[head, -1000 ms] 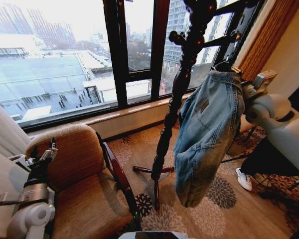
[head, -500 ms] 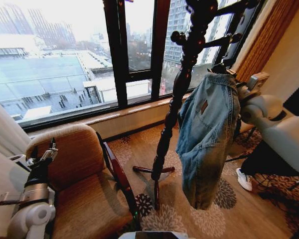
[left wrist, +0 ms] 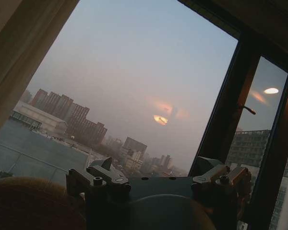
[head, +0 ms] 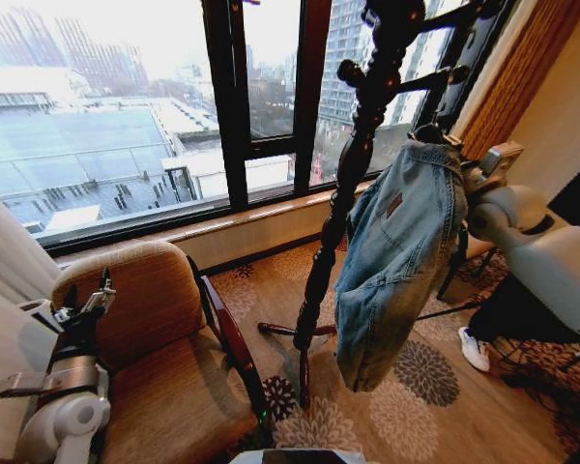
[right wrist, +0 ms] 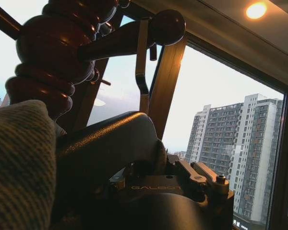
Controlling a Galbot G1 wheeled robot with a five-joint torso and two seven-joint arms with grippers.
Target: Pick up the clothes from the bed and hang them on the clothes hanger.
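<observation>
The denim jacket [head: 398,261] hangs long axis vertical, collar up and hem toward the carpet [head: 435,406], just beside the dark wooden coat stand [head: 343,184]. Its collar is at the right claw [head: 464,159] (whether closed on it I cannot tell); the hanger's metal hook [right wrist: 142,64] rises beside a stand peg. The left claw [head: 99,290], fingers apart, is parked over the armchair [head: 164,367].

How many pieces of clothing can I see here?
1: a denim jacket hanging beside the dark wooden coat stand, near the right end effector. Others may be hidden behind it.
</observation>
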